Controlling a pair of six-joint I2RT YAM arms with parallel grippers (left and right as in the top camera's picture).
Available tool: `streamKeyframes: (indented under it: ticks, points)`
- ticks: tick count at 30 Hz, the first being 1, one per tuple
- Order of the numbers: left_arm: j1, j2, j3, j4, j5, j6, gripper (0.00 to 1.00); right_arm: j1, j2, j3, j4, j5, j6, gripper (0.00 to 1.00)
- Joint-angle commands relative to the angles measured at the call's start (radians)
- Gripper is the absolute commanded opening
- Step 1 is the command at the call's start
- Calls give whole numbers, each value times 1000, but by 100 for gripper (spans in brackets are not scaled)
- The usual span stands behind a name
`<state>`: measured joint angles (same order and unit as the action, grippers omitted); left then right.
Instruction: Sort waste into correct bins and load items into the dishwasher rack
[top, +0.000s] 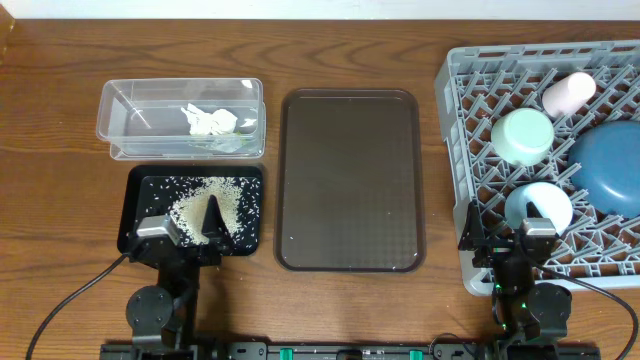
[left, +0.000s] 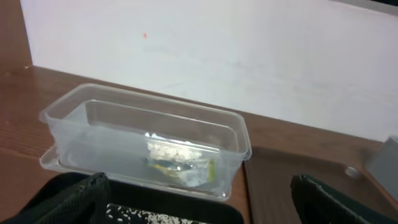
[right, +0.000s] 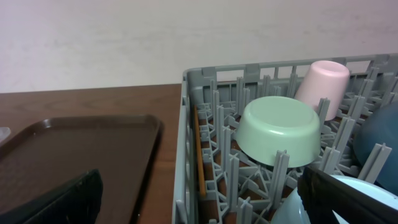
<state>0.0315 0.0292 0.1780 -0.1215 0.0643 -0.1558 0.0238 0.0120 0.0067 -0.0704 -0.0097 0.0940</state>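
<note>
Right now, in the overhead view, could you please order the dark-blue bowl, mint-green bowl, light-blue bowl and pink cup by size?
1. dark-blue bowl
2. mint-green bowl and light-blue bowl, about alike
3. pink cup

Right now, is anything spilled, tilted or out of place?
Nothing stands out. The rice grains lie scattered but inside the black tray; the paper scrap sits in the clear tub; the mint-green bowl and pink cup rest in the rack.

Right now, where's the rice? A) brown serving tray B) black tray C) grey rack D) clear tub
B: the white grains lie scattered in the black tray, while the clear tub holds the paper scrap instead.
</note>
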Motion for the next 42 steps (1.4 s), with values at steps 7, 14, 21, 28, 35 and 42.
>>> streamKeyframes:
  ticks: [7,14,21,28,35,42]
  points:
    - [5,-28,-97,88,3,14,95,8,-6,-1,-5,6,-13,99]
    - [5,-28,-167,211,3,14,95,8,-6,-1,-5,6,-13,99]
    - [39,-28,-174,234,3,29,95,8,-6,-1,-5,6,-13,99]
    - [51,-28,-174,49,-6,74,95,8,-6,-1,-5,6,-13,99]
    - [51,-28,-174,54,-6,114,95,8,-6,-1,-5,6,-13,99]
    - [51,-28,-174,54,-5,130,95,8,-6,-1,-5,6,-13,99]
